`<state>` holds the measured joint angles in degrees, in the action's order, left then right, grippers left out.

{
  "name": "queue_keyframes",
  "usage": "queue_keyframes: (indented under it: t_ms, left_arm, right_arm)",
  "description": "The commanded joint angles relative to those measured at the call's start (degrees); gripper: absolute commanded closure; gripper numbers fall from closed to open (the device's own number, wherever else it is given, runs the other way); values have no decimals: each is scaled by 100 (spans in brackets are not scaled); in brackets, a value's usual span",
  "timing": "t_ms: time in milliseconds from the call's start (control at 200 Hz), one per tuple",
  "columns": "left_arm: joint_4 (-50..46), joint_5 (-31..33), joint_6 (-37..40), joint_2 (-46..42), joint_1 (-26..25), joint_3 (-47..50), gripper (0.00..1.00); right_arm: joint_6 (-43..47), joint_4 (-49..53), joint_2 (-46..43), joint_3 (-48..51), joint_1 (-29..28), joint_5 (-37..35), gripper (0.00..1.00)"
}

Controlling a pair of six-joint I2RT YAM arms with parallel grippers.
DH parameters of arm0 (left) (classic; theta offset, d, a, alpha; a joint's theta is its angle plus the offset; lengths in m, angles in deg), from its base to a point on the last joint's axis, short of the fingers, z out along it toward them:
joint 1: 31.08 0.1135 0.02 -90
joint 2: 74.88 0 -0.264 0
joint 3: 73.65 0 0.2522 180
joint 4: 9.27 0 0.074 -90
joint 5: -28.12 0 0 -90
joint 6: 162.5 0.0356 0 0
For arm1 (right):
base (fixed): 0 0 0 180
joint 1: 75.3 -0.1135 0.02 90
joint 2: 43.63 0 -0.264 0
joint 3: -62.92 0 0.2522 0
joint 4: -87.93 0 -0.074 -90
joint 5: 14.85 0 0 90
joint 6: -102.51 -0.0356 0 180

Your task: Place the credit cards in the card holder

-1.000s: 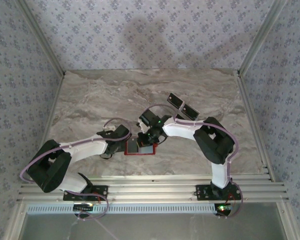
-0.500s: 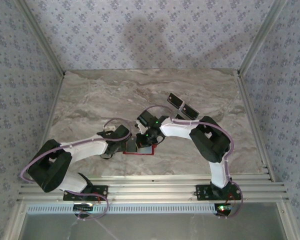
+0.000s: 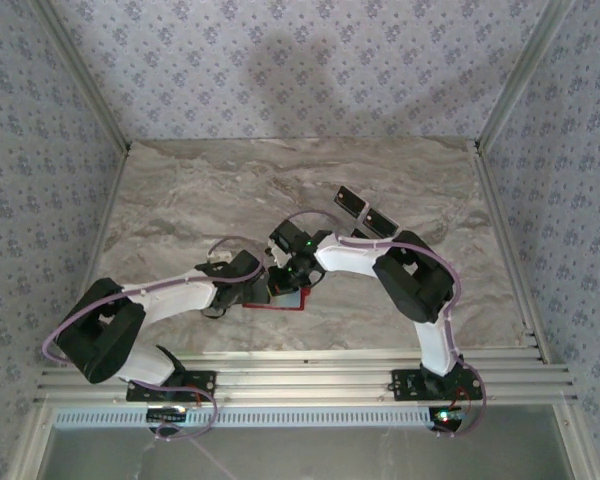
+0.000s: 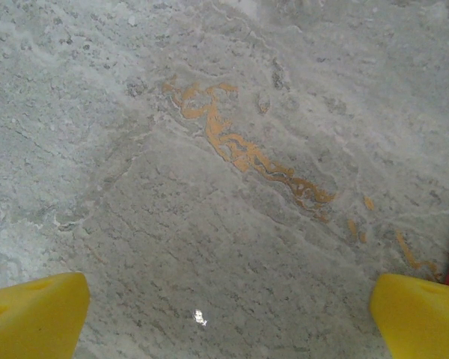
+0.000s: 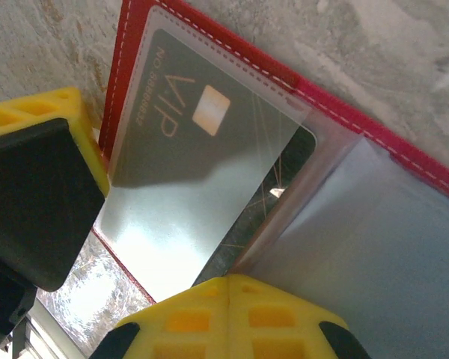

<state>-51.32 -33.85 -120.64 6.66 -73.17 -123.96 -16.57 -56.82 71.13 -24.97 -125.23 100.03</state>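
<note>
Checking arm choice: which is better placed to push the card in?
Right, likely: right end effector, closed, meets the protruding card in the card holder; left end effector hangs open over table.

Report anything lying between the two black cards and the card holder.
The right arm's forearm crosses above that stretch, from the black cards to the red card holder. The marble table visible beside it holds no obstacle.
</note>
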Motion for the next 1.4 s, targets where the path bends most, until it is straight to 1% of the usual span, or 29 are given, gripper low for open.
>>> queue_keyframes:
  t_ms: [0, 135, 245, 420, 520, 705, 964, 1024, 1104, 1124, 1194, 1394]
  left_arm:
    - [-44, -186, -46, 243, -61, 122, 1]
    - [-86, -182, -47, 209, -64, 89, 1]
    - [-212, -119, -74, 66, -63, 37, 1]
    - [-536, 155, -153, -368, -44, -73, 0]
    - [-713, 259, -145, -603, 18, -130, 0]
    - [-833, 326, -73, -858, 106, -124, 0]
    - [-727, 225, -1, -786, 118, -92, 0]
    - [-676, 177, 14, -733, 122, -93, 0]
    - [-634, 135, 15, -655, 122, -89, 0]
    - [-619, 133, 15, -643, 117, -89, 0]
    - [-583, 110, 6, -596, 113, -79, 0]
    - [-528, 104, 6, -527, 111, -70, 0]
  right_arm:
    - [3, 85, 159, -185, -53, 159, 98]
    - [2, 78, 121, -192, -45, 232, 98]
    - [-44, 28, -93, -9, -2, 186, 94]
    - [-130, -130, -459, 414, 106, 79, 79]
    - [-145, -196, -539, 531, 175, 62, 72]
    - [-135, -233, -562, 818, 230, 65, 71]
    - [-146, -211, -661, 722, 204, 90, 67]
    - [-154, -204, -657, 664, 180, 103, 65]
    - [-167, -184, -643, 633, 127, 122, 61]
    - [-168, -170, -633, 444, 108, 118, 59]
    - [-147, -118, -589, 325, 51, 107, 56]
    - [-141, -82, -416, 157, -32, 122, 53]
